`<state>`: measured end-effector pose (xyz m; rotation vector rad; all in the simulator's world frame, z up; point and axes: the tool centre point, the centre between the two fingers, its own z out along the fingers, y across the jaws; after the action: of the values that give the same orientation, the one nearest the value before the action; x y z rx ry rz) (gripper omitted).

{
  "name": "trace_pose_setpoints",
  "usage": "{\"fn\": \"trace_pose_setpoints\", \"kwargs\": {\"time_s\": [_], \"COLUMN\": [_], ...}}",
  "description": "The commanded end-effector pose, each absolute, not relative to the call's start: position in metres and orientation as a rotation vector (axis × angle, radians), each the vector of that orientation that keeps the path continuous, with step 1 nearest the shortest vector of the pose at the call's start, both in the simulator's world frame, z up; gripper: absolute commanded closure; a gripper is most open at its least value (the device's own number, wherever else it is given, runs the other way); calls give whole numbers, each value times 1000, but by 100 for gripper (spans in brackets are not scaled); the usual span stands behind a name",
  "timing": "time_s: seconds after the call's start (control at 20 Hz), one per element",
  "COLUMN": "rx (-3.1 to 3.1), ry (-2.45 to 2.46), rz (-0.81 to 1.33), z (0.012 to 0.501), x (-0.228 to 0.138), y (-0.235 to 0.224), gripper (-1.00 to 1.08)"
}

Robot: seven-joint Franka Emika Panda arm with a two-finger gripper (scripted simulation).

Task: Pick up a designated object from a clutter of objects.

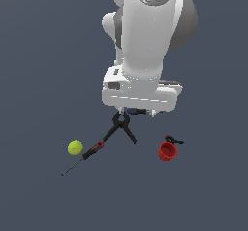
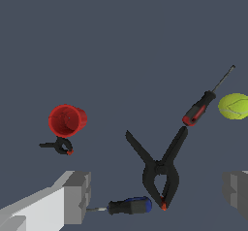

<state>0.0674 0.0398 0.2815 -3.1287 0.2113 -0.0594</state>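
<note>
Matt, plastic-looking red cup [image 2: 67,120] with faintly ribbed wall; fuzzy-looking yellow-green ball [image 2: 234,106] with a pale seam; matt black large clamp [image 2: 159,166]; red-and-black screwdriver [image 2: 203,104] with thin metal-like shaft; smooth grey gripper [image 2: 157,196] fingers [image 2: 77,196]; uniform matt dark floor [image 2: 121,41].

Blue-black screwdriver [image 1: 136,111]: in the exterior view we see nearly the whole handle; the arm [image 1: 145,41] hides most of the shaft. Large black clamp [image 1: 123,125]: jaw end covered likewise. Gripper [image 2: 157,196]: fingers cropped by the wrist view's edges.
</note>
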Motion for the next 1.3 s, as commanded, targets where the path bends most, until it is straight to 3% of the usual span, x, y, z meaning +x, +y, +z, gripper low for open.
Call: {"fn": "trace_pose_setpoints", "kwargs": {"time_s": [0.0, 0.7, 1.25], "rx": [-3129, -3113, -3104], "ry": [246, 428, 482], "rz": [-51, -13, 0], "z": [260, 137, 98], "x": [79, 110, 111], "y": [59, 160, 191], "gripper": [-92, -92, -92]}}
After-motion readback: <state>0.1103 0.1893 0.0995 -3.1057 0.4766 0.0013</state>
